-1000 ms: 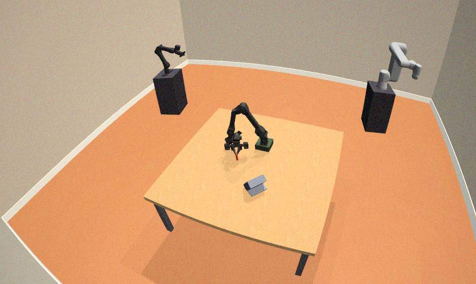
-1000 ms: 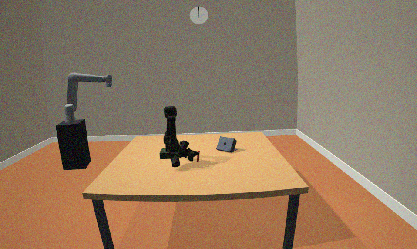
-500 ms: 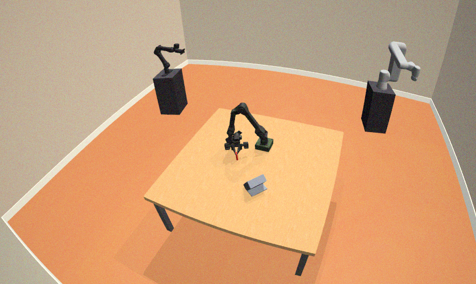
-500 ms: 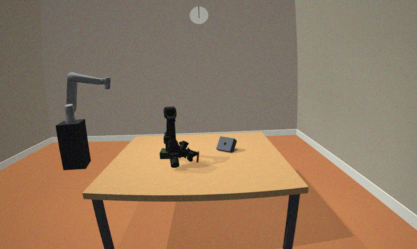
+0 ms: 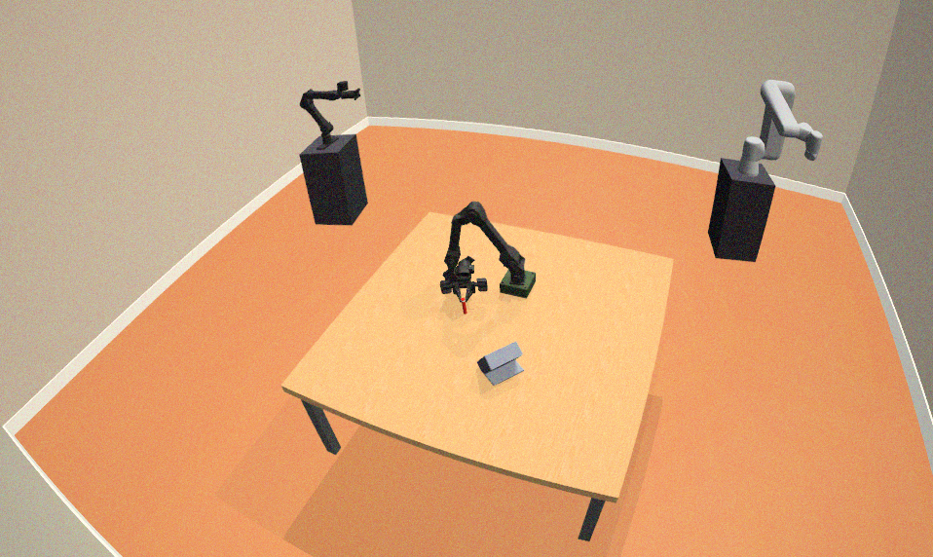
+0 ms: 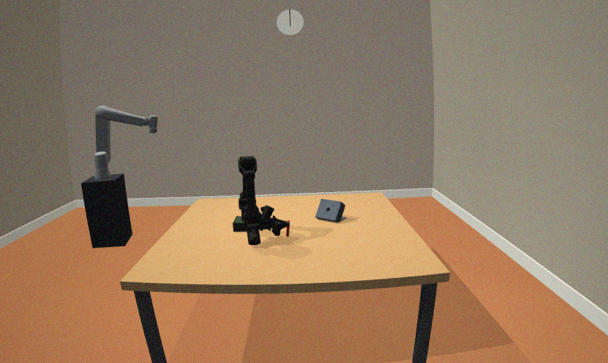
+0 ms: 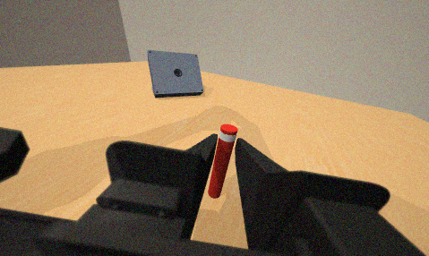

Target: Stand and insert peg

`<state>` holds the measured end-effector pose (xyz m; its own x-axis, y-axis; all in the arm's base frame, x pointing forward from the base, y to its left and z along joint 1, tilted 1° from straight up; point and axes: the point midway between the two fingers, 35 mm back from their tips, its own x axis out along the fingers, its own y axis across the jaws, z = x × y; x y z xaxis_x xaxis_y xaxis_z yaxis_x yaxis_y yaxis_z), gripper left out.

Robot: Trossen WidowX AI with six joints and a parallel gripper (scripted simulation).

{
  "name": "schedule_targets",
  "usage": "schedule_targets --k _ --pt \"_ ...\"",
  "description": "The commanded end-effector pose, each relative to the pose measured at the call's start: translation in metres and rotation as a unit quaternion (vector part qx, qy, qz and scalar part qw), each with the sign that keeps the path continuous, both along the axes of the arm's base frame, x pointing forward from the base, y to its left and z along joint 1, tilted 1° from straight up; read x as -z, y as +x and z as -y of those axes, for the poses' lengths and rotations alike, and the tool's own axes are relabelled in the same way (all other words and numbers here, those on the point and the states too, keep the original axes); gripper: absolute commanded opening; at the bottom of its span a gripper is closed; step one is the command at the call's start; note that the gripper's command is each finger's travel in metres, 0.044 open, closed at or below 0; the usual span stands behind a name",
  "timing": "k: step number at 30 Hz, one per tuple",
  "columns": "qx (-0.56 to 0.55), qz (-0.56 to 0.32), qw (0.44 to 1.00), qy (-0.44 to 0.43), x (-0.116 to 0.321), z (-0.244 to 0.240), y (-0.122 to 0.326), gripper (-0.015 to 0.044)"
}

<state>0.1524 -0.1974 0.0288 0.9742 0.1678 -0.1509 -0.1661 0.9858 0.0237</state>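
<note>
The red peg (image 5: 465,307) (image 6: 287,230) (image 7: 220,166) stands upright on the table (image 5: 387,359) (image 6: 207,266), its white band near the top and its plain end down. My gripper (image 5: 463,299) (image 6: 287,224) (image 7: 226,140) is slightly open, with a fingertip on either side of the peg's upper part. In the wrist view narrow gaps show between the peg and the fingers. The sloped blue-grey panel (image 5: 501,357) (image 6: 322,214) (image 7: 166,82) stands beyond the peg. Its single dark hole (image 6: 328,209) (image 7: 178,72) is empty and near the middle of the face; the face is hidden in the top view.
The arm's green base (image 5: 517,283) (image 6: 238,224) is on the table behind the gripper. A black arm on a pedestal (image 5: 333,181) and a grey arm on another pedestal (image 5: 741,210) (image 6: 106,211) stand on the floor, away from the table.
</note>
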Motion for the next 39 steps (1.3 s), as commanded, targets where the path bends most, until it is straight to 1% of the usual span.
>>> schedule_targets --k 1,32,39 --pt "0.0 0.0 1.0 0.0 -0.0001 0.0 0.0 0.013" --pt "0.0 0.0 1.0 0.0 -0.0001 0.0 0.0 0.013" --pt "0.0 0.0 1.0 0.0 -0.0001 0.0 0.0 0.0314"
